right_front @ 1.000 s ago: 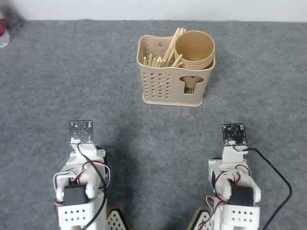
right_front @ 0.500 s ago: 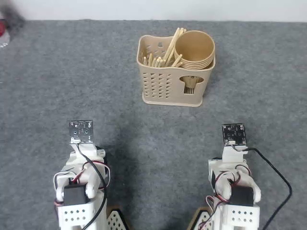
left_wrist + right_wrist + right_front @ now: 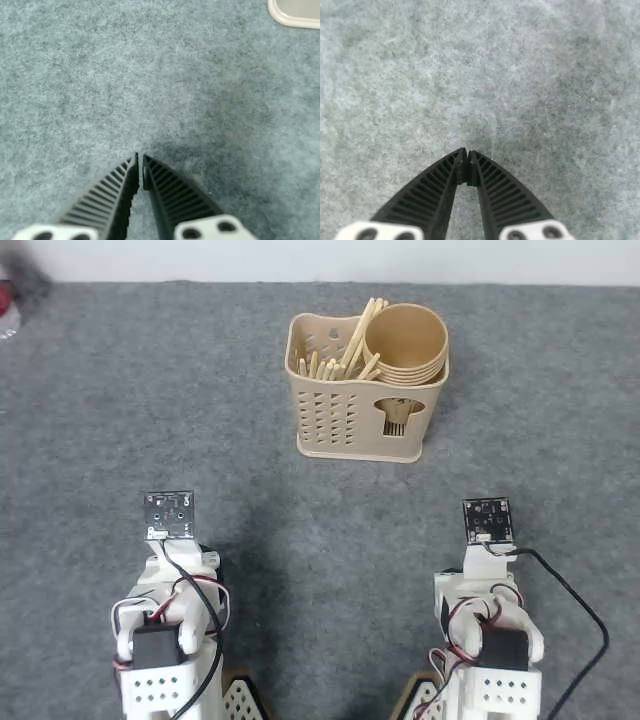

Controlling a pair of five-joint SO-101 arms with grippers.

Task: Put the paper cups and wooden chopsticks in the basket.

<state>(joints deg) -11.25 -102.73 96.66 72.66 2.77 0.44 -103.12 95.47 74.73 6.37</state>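
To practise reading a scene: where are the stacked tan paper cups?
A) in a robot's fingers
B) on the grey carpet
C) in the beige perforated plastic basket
C: the stacked tan paper cups stand inside the beige perforated plastic basket, beside the wooden chopsticks.

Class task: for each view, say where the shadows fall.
High view: a soft shadow darkens the mat beside the left arm; the basket casts almost none. Left wrist view: a dim patch lies just past the left gripper. Right wrist view: even light around the right gripper.
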